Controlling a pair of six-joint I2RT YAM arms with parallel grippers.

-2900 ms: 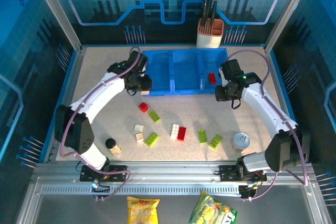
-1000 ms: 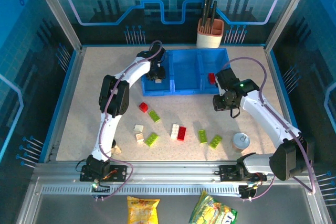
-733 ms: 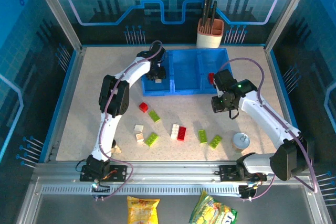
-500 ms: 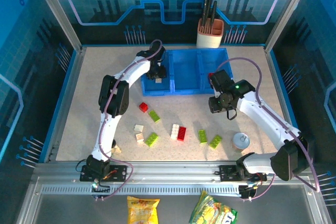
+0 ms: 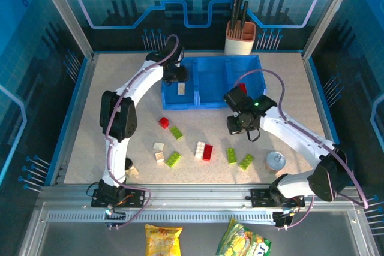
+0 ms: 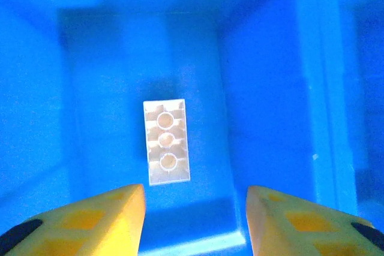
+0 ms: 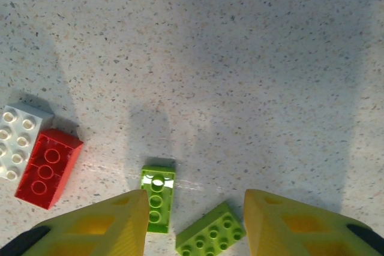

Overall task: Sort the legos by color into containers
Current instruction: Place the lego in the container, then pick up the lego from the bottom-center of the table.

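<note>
The left tool (image 6: pixel 195 196) hangs over the left compartment (image 5: pixel 171 97) of the blue tray (image 5: pixel 210 105), its yellow fingers (image 6: pixel 114 211) spread wide with nothing between them. Below it a cream-white brick (image 6: pixel 167 142) lies flat on that compartment's floor, hollow side up (three round tubes show), clear of the walls. The middle compartment (image 5: pixel 210 82) sits beside it. In the right compartment (image 5: pixel 249 73) a red piece (image 5: pixel 242 88) shows, partly covered by the right arm.

In front of the tray, loose bricks lie on the speckled bench (image 5: pixel 96 88). From the left:
- a small red brick (image 5: pixel 164 122) with a lime brick (image 5: pixel 176 132) just beside it;
- nearer the arms, two cream pieces (image 5: pixel 159 151) close together and a lime one (image 5: pixel 173 159) next to them;
- a white brick (image 5: pixel 200 150) touching a red brick (image 5: pixel 207 153) side by side;
- two lime bricks, one upright in the overhead view (image 5: pixel 231 155) and one tilted (image 5: pixel 246 161), near each other but apart.

The right tool (image 7: pixel 195 195) hovers over the bench above that last lime pair, fingers wide and holding nothing (both bricks lie low between the fingers in the wrist view). A silver-topped can stands further right.
</note>
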